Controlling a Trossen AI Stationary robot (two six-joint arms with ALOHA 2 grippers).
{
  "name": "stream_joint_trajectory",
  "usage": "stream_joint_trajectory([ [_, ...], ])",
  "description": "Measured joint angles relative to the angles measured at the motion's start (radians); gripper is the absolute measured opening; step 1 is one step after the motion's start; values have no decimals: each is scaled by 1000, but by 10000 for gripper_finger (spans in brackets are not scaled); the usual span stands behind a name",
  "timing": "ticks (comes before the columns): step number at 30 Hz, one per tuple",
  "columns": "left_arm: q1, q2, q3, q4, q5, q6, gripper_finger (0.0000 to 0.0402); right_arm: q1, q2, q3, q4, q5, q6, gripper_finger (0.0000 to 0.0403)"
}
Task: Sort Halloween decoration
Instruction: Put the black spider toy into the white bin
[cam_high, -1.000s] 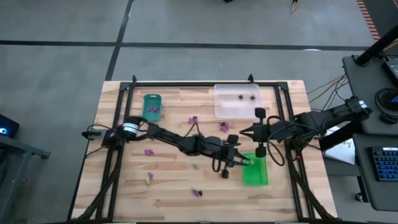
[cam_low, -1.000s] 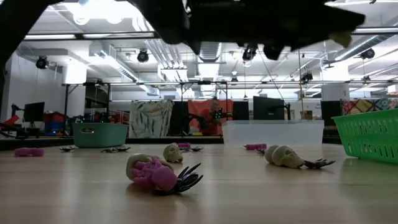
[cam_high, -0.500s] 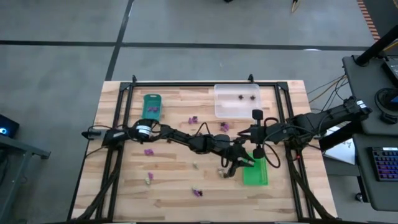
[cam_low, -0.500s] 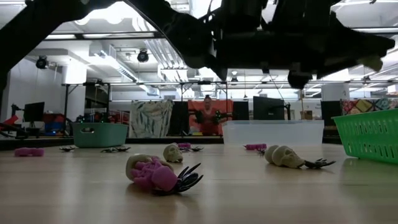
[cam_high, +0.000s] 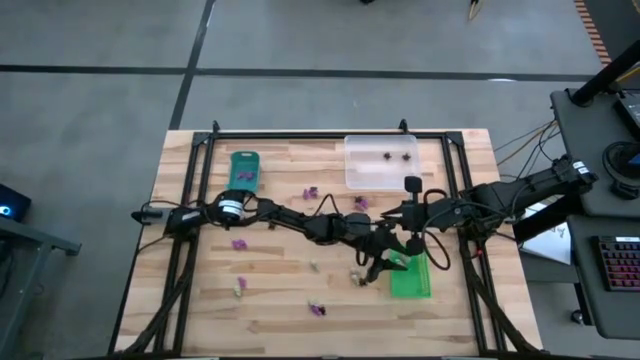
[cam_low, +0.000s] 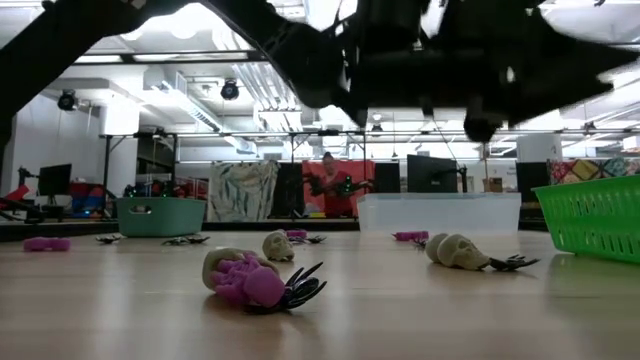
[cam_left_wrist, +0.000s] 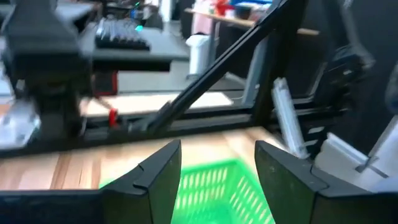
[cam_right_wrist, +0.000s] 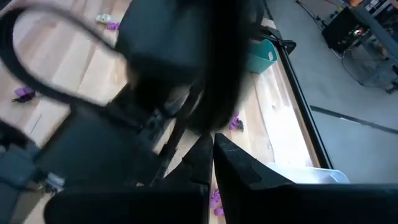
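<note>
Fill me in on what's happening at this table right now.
Two robot arms are sorting tiny Halloween trinkets into trays. The left gripper reaches across the table to the edge of the bright green tray, fingers open with nothing visible between them. The right gripper hangs shut close by, near the clear tray, which holds two dark trinkets. Purple trinkets and cream ones still lie scattered on the wood, and a teal tray sits at the far left.

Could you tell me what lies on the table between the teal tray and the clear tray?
In the high view, only bare wood separates the teal rectangular plastic tray from the clear rectangular plastic tray; a small purple trinket lies just below that stretch.
</note>
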Motion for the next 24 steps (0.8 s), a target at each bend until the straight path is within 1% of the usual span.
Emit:
stream_joint_trajectory([
  [2,4,-31,0,-30,27,16,189,0,-1,4,1,0,9,9],
  [6,9,-109,-4,-172,24,105,189,1,-2,15,-2,0,37,9],
  [9,9,-177,-27,-276,-15,175,183,0,-2,30,2,1,71,9],
  [12,9,-252,-85,-355,-77,223,174,1,-2,42,2,1,95,9],
  [14,9,-312,-145,-392,-110,239,168,1,-2,49,-1,1,110,9],
  [17,9,-413,-258,-397,-158,241,163,-1,-1,62,2,1,148,9],
  [23,9,-625,-501,-454,-289,231,161,-7,1,66,14,9,285,9],
  [24,9,-663,-544,-458,-295,223,161,-10,1,64,12,9,302,9],
])
